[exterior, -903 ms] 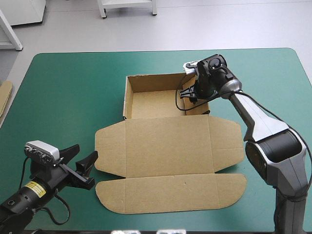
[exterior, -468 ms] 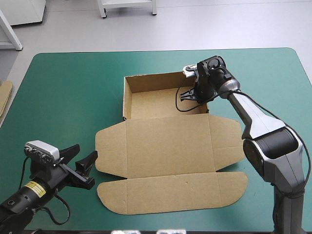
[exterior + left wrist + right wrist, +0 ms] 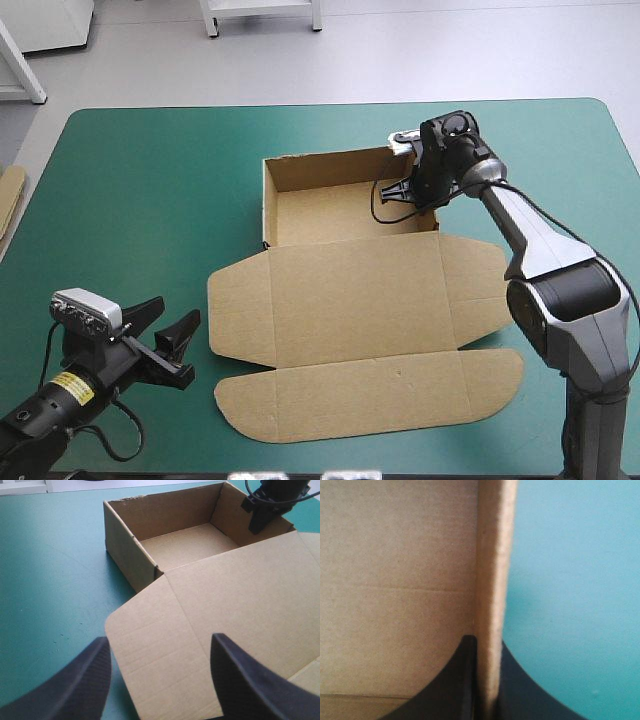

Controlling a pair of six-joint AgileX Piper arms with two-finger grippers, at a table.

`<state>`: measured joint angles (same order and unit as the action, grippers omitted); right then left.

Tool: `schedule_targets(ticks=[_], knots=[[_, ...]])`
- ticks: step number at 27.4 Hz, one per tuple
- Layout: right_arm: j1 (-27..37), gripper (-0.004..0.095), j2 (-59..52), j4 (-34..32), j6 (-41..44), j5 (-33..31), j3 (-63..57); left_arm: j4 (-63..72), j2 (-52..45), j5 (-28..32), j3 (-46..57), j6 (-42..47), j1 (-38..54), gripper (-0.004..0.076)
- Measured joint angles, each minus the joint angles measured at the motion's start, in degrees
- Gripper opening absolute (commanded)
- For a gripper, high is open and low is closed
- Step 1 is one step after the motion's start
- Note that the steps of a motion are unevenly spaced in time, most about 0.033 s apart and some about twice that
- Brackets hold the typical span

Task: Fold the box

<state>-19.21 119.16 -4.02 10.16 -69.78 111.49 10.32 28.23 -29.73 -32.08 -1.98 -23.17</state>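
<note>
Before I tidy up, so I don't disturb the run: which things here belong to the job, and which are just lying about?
Job:
box, open tray with lid flat
right gripper, shut on its right wall
left gripper, open, beside the lid

Lying about:
spare board at the table's left edge

The box point(image 3: 350, 300), in the middle of the frame, is plain brown, with faint straight crease lines across its flat flaps. The cut top of its wall point(image 3: 490, 570) is a paler, fuzzy tan. The table point(image 3: 150, 180) cover is an even, plain teal-green. The 2 fingers point(image 3: 75, 685) of the left gripper point(image 3: 157, 645) are black with a fine woven grain. The right gripper point(image 3: 400, 192) is black. The right arm point(image 3: 545, 260) is silver-grey with black joints. The left arm point(image 3: 50, 410), lower left, is black with a small yellow label. At the frame's left edge a strip of board point(image 3: 8, 195) is light brown.
</note>
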Motion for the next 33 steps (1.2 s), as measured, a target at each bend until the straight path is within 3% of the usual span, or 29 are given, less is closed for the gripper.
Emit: schedule_targets(ticks=[10, 33], knots=[[7.92, -0.0017, -1.14, -0.2, -2.5, -0.84, 0.0, 0.0, 0.0, -0.04, 0.0, 0.0, 0.0, 0.0423], [34.47, -0.0017, -2.71, 0.6, -5.16, -1.27, 0.0, 0.0, 0.0, -1.1, 0.0, -0.29, 0.0, 0.0423]])
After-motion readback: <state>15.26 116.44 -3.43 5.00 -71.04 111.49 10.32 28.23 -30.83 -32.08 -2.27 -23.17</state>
